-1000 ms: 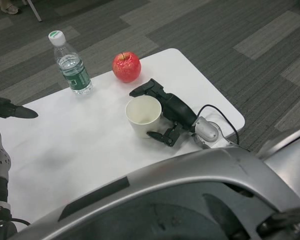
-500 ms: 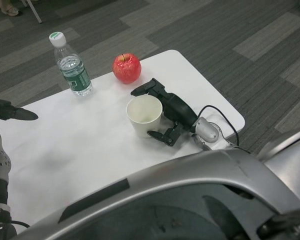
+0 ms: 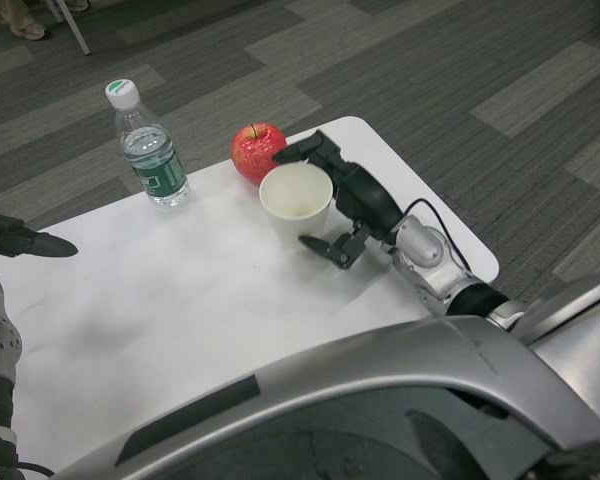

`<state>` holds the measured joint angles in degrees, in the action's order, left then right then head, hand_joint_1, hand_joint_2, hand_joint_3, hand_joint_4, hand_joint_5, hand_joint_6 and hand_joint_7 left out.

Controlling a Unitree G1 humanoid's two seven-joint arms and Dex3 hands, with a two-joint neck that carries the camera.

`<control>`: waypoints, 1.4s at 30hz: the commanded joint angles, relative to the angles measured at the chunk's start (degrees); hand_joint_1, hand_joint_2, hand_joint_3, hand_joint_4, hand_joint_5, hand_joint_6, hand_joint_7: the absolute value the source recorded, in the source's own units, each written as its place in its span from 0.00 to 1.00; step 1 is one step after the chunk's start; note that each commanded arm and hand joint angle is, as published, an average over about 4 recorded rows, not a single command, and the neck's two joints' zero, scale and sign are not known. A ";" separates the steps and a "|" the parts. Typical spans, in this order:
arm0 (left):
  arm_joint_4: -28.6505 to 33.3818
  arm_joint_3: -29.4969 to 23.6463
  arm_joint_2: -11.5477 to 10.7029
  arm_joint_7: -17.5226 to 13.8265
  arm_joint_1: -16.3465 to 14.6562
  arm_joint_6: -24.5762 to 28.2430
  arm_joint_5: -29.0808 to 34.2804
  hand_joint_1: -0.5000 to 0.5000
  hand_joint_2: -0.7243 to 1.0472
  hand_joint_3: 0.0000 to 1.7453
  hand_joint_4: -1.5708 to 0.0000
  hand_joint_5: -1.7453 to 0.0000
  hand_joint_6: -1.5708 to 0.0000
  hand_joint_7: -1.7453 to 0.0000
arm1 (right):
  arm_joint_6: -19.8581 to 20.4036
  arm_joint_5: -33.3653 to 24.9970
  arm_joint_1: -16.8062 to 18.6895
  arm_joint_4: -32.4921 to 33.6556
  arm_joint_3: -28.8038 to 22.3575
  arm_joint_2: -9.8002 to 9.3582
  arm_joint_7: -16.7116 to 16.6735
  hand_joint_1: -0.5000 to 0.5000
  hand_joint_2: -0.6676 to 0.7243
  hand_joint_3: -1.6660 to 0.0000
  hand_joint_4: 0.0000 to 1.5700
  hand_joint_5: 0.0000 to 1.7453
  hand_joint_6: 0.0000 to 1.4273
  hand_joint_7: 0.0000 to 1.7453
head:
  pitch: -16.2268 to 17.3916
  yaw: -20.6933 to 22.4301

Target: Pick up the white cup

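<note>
The white cup (image 3: 296, 203) is upright and empty, in the middle right of the table (image 3: 180, 300). My right hand (image 3: 348, 200) grips it from the right, with one finger (image 3: 302, 152) behind its rim and another (image 3: 326, 248) near its base. The cup appears raised a little off the tabletop, and its rim overlaps the apple behind it. My left hand (image 3: 25, 241) waits at the far left edge, well away from the cup, its fingers stretched out and holding nothing.
A red apple (image 3: 252, 150) sits just behind the cup near the table's far edge. A clear water bottle (image 3: 150, 150) with a white cap and green label stands at the back left. The table's right edge (image 3: 460, 235) is close behind my right wrist.
The cup has risen in my right hand's grip and moved toward the apple. The view has also shifted a little. My left hand has kept still.
</note>
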<state>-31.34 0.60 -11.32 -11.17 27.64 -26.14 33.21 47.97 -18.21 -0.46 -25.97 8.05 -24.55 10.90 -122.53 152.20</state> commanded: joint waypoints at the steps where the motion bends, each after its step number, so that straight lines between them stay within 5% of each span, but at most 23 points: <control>1: -0.56 -0.03 0.16 -0.44 -0.30 -0.58 0.50 0.13 0.10 0.05 1.00 0.88 1.00 0.76 | -1.39 -0.38 -2.00 1.14 -0.62 -1.69 -0.71 0.33 0.23 0.05 0.38 0.94 0.51 0.83 | -0.48 -0.03; 11: -0.74 -0.08 0.16 -0.44 -0.30 -0.93 0.54 0.13 0.10 0.05 1.00 0.88 1.00 0.76 | -5.12 -0.69 -3.14 6.42 -0.75 -3.97 -1.32 0.38 0.23 0.05 0.38 0.94 0.50 0.80 | -2.71 0.53; 42: -0.43 5.57 0.33 -0.61 -0.55 -1.37 0.89 0.13 0.10 0.05 1.00 0.88 1.00 0.76 | -5.30 -1.04 -2.66 14.63 -1.04 -3.75 -3.85 0.33 0.23 0.10 0.47 0.89 0.55 0.80 | -8.53 0.52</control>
<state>-31.58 5.92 -11.11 -11.59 27.49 -27.05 33.37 42.94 -18.44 -2.42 -11.82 6.97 -28.00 7.51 -131.02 152.72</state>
